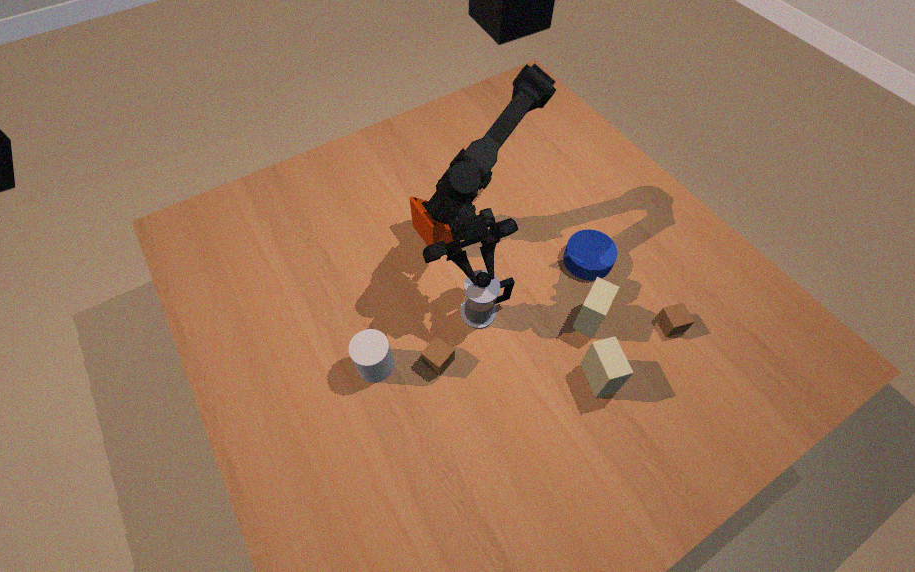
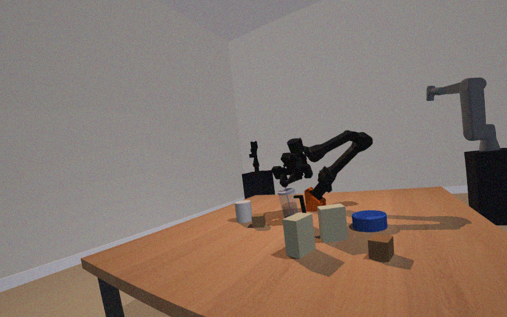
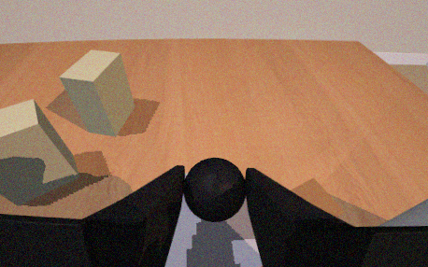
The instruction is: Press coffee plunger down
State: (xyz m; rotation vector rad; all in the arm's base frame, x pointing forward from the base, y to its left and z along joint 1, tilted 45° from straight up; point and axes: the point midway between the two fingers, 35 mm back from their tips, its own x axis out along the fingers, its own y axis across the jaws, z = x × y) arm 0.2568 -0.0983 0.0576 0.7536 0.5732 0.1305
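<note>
The coffee press (image 1: 480,305) (image 2: 288,204) stands upright on the table, a see-through cylinder with a pale lid and a black handle. Its plunger knob (image 3: 215,189), a black ball, is between my fingertips in the wrist view. My gripper (image 1: 482,278) (image 2: 283,184) (image 3: 215,175) is shut on the plunger knob, just above the lid. A short bit of rod shows between knob and lid in the exterior view. Part of the lid shows below the knob in the wrist view.
A white cylinder (image 1: 369,349) (image 2: 242,211) and a small brown block (image 1: 437,355) (image 2: 258,220) stand near the press. On its handle side are two pale green boxes (image 1: 610,362) (image 2: 332,223), a blue round tub (image 1: 590,254) (image 2: 369,221) and another brown block (image 1: 674,319) (image 2: 380,248).
</note>
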